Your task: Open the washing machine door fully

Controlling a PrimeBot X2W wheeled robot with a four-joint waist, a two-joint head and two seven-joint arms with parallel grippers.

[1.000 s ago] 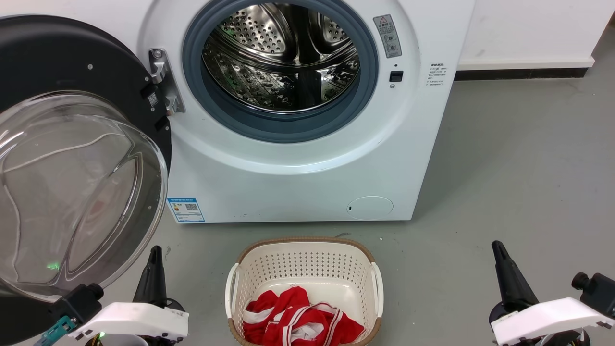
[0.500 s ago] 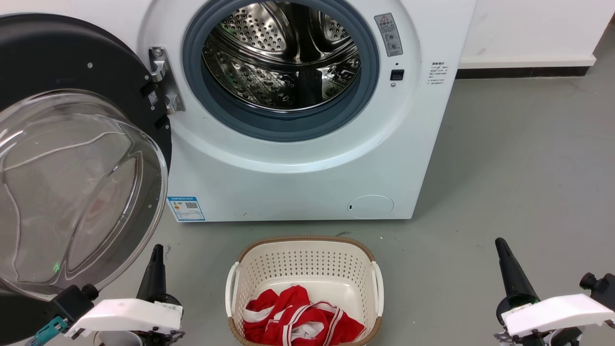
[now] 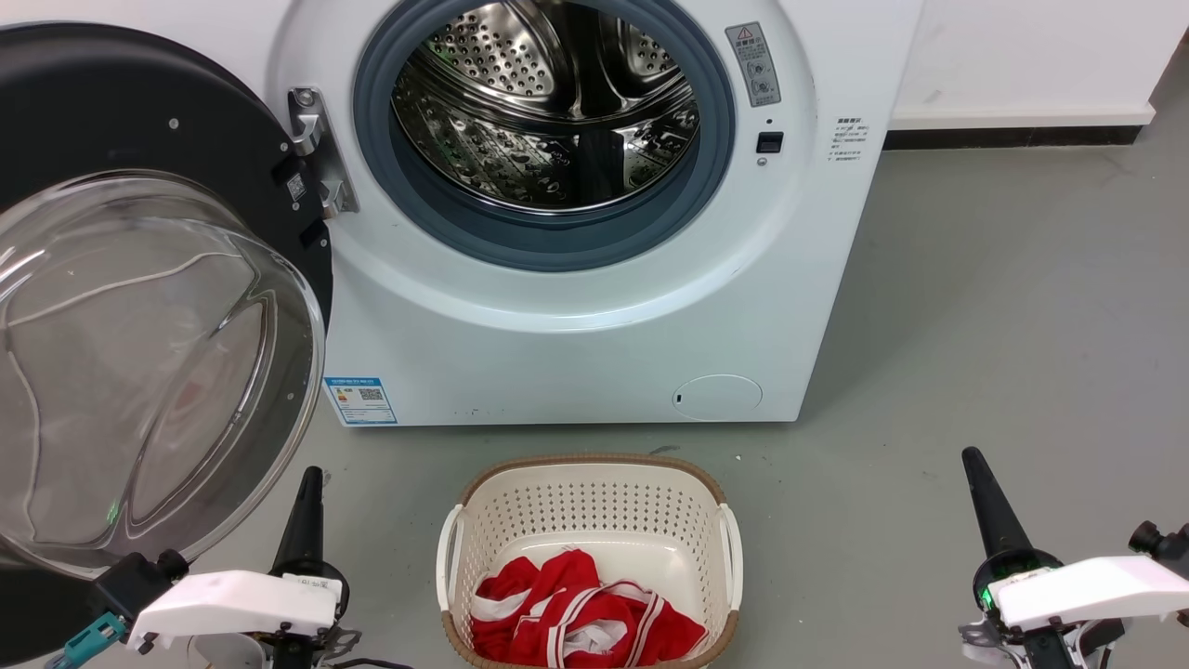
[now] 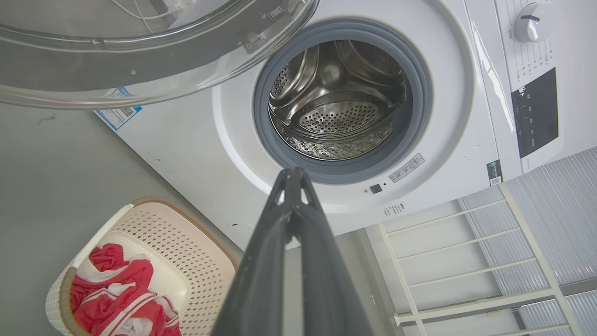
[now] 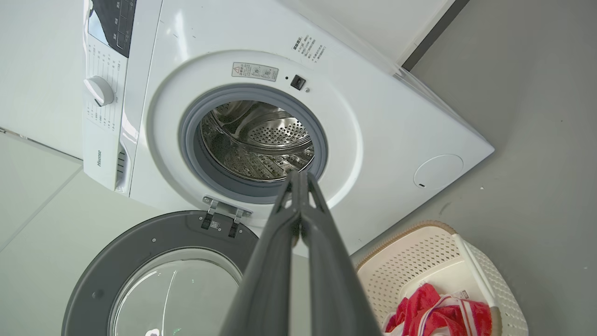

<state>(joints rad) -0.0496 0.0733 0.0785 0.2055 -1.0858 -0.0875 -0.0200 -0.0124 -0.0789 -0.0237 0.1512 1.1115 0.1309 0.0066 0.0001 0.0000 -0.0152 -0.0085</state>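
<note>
Grey floor (image 3: 975, 325) carries the white washing machine (image 3: 576, 344), its door (image 3: 111, 121) swung wide beside the steel drum (image 3: 548, 102), with left gripper (image 3: 311, 477) and right gripper (image 3: 972, 458) low, fingers (image 4: 280, 233) pressed together.

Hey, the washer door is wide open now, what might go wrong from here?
The left pincer sits close to the door, by its glass bowl; lifting it carelessly could knock the glass. The laundry basket stands on the floor right before the washing machine, so rolling forward might shove it.

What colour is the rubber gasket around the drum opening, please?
Blue-grey. The gasket shows best in the head view, ringing the steel drum.
</note>
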